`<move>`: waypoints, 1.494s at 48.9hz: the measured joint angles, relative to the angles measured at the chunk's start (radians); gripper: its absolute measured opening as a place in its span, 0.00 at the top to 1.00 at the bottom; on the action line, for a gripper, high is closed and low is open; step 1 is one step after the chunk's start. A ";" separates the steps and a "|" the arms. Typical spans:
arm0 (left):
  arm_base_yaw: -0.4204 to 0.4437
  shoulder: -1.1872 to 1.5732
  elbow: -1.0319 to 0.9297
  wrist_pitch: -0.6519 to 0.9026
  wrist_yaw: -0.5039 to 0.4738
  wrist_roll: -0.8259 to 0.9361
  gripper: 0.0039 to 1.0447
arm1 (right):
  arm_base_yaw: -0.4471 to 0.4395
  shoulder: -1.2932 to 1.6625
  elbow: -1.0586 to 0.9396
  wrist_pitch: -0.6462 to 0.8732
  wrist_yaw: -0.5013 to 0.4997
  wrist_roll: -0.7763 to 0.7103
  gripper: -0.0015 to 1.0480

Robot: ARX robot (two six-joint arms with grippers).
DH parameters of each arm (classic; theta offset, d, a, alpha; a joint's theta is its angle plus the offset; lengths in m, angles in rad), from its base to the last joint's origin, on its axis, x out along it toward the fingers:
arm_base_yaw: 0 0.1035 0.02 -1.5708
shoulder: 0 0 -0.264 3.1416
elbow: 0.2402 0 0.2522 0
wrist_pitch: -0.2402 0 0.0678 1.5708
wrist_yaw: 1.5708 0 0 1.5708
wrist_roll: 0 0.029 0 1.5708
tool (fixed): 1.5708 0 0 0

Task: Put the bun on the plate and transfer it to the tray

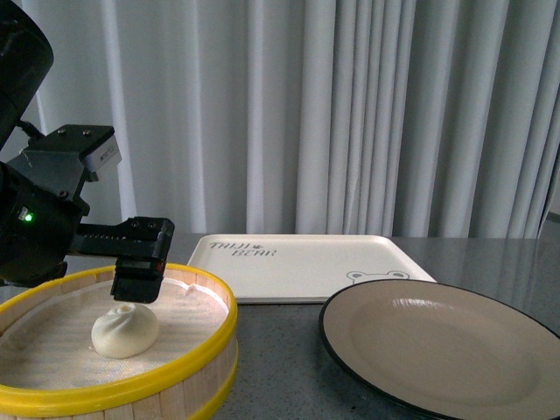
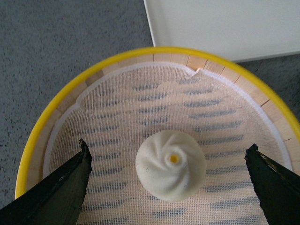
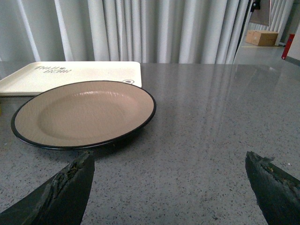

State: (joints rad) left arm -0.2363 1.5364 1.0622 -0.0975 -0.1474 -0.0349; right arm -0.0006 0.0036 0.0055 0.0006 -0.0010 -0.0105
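While left claw (image 2: 168, 146) and right claw (image 3: 168, 154) gape wide, one bun (image 1: 125, 331), one plate (image 1: 437, 350), one tray (image 1: 306, 264).

We see a small cream-white bun (image 1: 125, 330), pleated top upward, at lower left inside a yellow-rimmed steamer basket (image 1: 114, 398). At lower right lies a beige, black-rimmed plate (image 1: 437, 350); just behind it, mid-frame, a flat cream tray (image 1: 297, 267) with bear print.

The left arm (image 1: 39, 223), black, reaches in from the left of the front view and bends so that the left gripper (image 1: 134, 287) points downward. Its jaws stand wide apart and hold nothing. The right gripper (image 3: 168, 161), seen only in its own wrist view, points level and forward, jaws likewise spread wide.
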 joint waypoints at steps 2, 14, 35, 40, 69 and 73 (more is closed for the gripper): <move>0.002 0.006 0.005 -0.014 0.000 0.000 0.06 | 0.000 0.000 0.000 0.000 0.000 0.000 0.08; 0.000 0.046 0.030 -0.032 0.008 -0.023 0.06 | 0.000 0.000 0.000 0.000 0.000 0.000 0.08; -0.023 0.126 0.056 -0.014 -0.015 -0.047 0.06 | 0.000 0.000 0.000 0.000 0.000 0.000 0.08; -0.022 0.131 0.056 -0.008 -0.029 -0.047 0.06 | 0.000 0.000 0.000 0.000 0.000 0.000 0.08; -0.026 0.146 0.056 -0.020 -0.037 -0.074 0.08 | 0.000 0.000 0.000 0.000 0.000 0.000 0.08; -0.031 0.150 0.058 -0.034 -0.049 -0.063 0.23 | 0.000 0.000 0.000 0.000 0.000 0.000 0.08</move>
State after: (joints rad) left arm -0.2672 1.6867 1.1206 -0.1310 -0.1963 -0.0975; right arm -0.0006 0.0036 0.0055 0.0006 -0.0013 -0.0105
